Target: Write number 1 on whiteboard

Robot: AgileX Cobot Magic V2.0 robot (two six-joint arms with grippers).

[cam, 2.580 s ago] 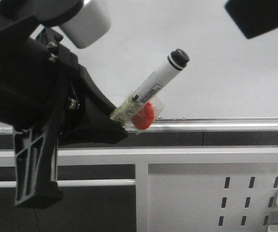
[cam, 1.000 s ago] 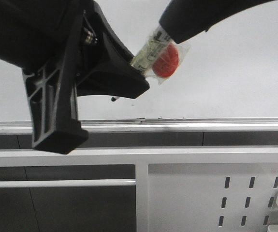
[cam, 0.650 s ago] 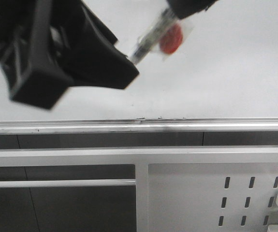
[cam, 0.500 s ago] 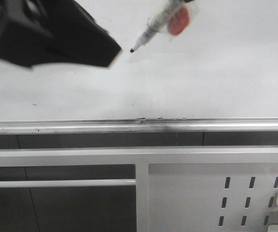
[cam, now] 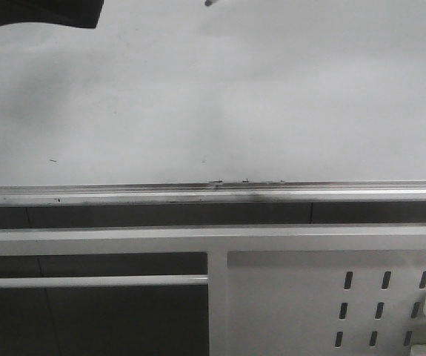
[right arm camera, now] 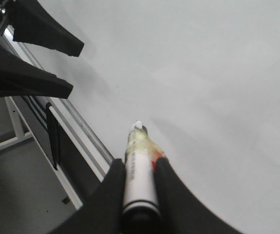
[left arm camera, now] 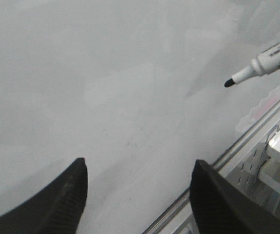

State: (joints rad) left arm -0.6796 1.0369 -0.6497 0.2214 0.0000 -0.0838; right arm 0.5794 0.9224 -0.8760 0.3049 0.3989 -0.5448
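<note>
The whiteboard [cam: 272, 96] fills the upper front view, with a metal ledge [cam: 213, 194] along its lower edge. No number 1 stroke shows on it. My right gripper [right arm camera: 139, 165] is shut on a white marker [right arm camera: 140, 175] with tape and a red bit; its tip points at the board. The marker's dark tip shows in the left wrist view [left arm camera: 230, 83] and at the top edge of the front view [cam: 209, 3]. My left gripper [left arm camera: 137, 170] is open and empty, facing the board; part of it shows in the front view's top left corner [cam: 38, 11].
Small dark specks [cam: 227, 180] lie along the ledge. Below it are white rails [cam: 94, 239] and a white perforated metal panel [cam: 331, 304]. The left arm's black fingers [right arm camera: 47, 34] show in the right wrist view.
Both arms rose along the board. The left gripper let go of the marker and moved up and left; the marker, uncapped, has risen almost out of the front view.
</note>
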